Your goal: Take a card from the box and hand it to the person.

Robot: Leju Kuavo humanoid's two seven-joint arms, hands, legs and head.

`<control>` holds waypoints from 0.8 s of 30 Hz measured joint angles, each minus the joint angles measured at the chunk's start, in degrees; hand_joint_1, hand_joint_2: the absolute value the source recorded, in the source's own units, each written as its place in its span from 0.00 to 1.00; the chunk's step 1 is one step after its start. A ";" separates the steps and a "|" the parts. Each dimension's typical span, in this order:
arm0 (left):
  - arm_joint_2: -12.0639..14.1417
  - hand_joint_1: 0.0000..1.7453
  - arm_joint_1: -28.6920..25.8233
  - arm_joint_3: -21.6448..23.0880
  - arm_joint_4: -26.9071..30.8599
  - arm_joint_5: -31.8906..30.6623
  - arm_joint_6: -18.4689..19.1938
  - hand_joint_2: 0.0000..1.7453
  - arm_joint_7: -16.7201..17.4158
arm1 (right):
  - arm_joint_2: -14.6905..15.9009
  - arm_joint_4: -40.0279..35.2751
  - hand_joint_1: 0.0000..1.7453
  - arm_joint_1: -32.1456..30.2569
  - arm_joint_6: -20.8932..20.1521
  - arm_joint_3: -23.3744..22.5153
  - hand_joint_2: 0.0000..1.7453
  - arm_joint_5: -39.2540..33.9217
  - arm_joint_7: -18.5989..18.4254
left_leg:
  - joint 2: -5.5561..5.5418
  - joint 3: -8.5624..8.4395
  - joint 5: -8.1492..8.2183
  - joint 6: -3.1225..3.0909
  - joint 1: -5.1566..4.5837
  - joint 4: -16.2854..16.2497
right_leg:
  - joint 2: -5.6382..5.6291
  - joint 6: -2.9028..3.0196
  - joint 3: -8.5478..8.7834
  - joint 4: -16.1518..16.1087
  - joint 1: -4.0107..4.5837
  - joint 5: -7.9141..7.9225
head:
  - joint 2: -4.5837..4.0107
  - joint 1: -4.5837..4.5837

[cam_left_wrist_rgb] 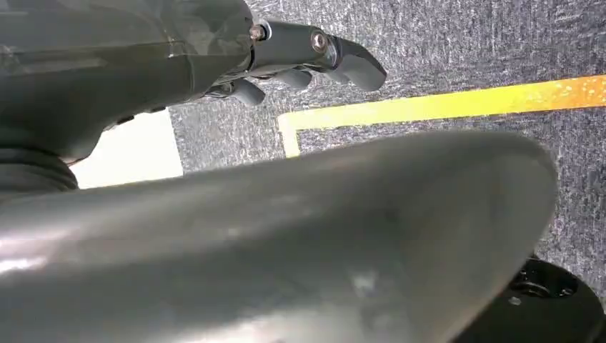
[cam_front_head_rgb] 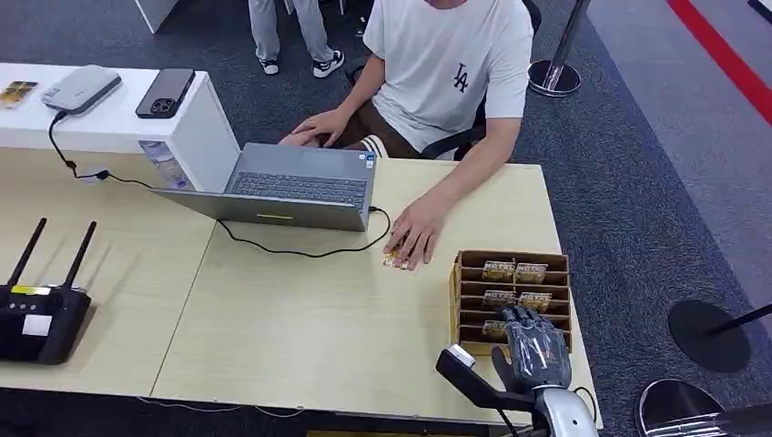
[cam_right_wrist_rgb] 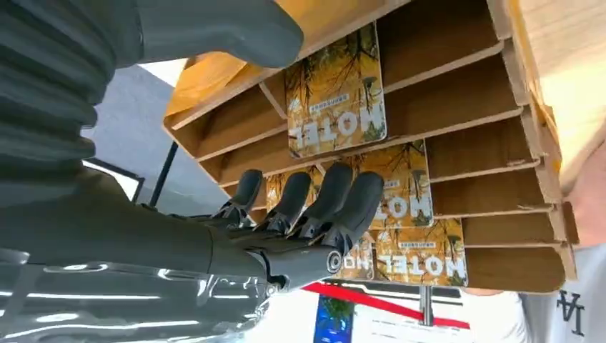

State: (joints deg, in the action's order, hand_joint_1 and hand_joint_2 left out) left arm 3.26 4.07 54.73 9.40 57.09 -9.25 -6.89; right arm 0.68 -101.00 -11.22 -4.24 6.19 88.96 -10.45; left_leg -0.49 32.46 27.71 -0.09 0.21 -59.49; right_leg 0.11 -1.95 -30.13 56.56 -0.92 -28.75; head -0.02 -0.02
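- Now the right hand [cam_front_head_rgb: 537,350] sits over the near rows of the wooden card box [cam_front_head_rgb: 512,261], which stands at the right end of the wooden table [cam_front_head_rgb: 300,319], close to its front edge.
- From the right wrist view, its dark fingers [cam_right_wrist_rgb: 329,196] lie side by side, slightly curled, their tips against the yellow hotel cards [cam_right_wrist_rgb: 336,93] in the box's slots; the thick thumb [cam_right_wrist_rgb: 214,28] is on the other side of the box's near wall. I cannot tell whether any card is actually pinched.
- Several cards stand in the tiered slots: one in a slot apart from the fingers, others partly behind the fingertips.
- The left hand [cam_left_wrist_rgb: 300,61] hangs over grey carpet with a yellow floor line [cam_left_wrist_rgb: 443,103]; its fingers are stretched out nearly straight and hold nothing.
- A person in a white T-shirt [cam_front_head_rgb: 451,64] sits at the far side of the table, one hand [cam_front_head_rgb: 414,232] flat on the tabletop just beside the box's far left corner, resting on a small card-like thing.
- An open grey laptop [cam_front_head_rgb: 291,187] lies near the person, its black cable curving across the table.
- A black router [cam_front_head_rgb: 41,314] with two antennas stands at the table's left end.
- A phone [cam_front_head_rgb: 164,91] rests on a white counter beyond.
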 joint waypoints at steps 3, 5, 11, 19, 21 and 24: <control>0.00 0.00 0.00 0.04 0.00 0.00 0.00 0.00 0.00 | 0.00 0.41 0.43 0.09 0.00 -0.42 1.00 -0.20 0.02 | 0.00 0.00 0.00 0.00 0.00 0.00 | 0.00 0.00 0.00 0.00 0.00 0.00 | 0.00 0.00; 0.00 0.00 0.00 0.04 0.00 0.02 0.00 0.00 0.00 | 0.00 0.55 0.44 0.29 0.00 -0.48 1.00 -0.33 0.02 | 0.00 0.00 0.00 0.00 0.00 0.00 | 0.00 0.00 0.00 0.00 0.00 0.00 | 0.00 0.00; 0.00 0.00 0.00 0.04 0.00 0.02 0.02 0.00 0.00 | 0.00 0.57 0.48 0.53 0.02 -0.98 1.00 -0.44 0.07 | 0.00 -0.01 0.00 0.00 0.00 0.00 | 0.00 0.00 0.00 0.00 0.00 0.00 | 0.00 0.00; 0.00 0.00 0.00 0.31 0.00 0.04 0.02 0.00 -0.13 | 0.00 0.57 0.57 0.68 0.66 -1.35 1.00 -0.72 0.42 | 0.00 -0.01 0.00 0.00 0.00 0.00 | 0.00 0.00 0.00 0.00 0.00 0.00 | 0.00 0.00; 0.00 0.00 0.00 0.42 0.00 0.17 0.02 0.00 -0.17 | -0.02 0.57 0.51 0.65 1.64 -1.38 1.00 -0.98 0.92 | 0.00 -0.01 0.00 0.00 0.00 0.00 | 0.00 0.00 0.00 0.00 0.00 0.00 | 0.00 0.00; 0.00 0.00 0.00 0.65 0.00 0.22 0.02 0.00 -0.20 | -0.09 0.57 0.36 0.65 2.45 -1.38 1.00 -1.33 1.22 | 0.01 -0.01 0.00 0.00 0.00 0.00 | 0.00 0.00 0.00 0.00 0.00 0.00 | 0.00 0.00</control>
State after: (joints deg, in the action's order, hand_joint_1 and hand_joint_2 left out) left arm 3.26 4.07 55.38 9.40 57.31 -9.22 -7.08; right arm 0.59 -100.43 -10.57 -1.79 4.81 87.63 -9.22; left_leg -0.49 32.45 27.71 -0.09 0.21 -59.50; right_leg 0.10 -1.95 -30.13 56.56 -0.92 -28.75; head -0.02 -0.02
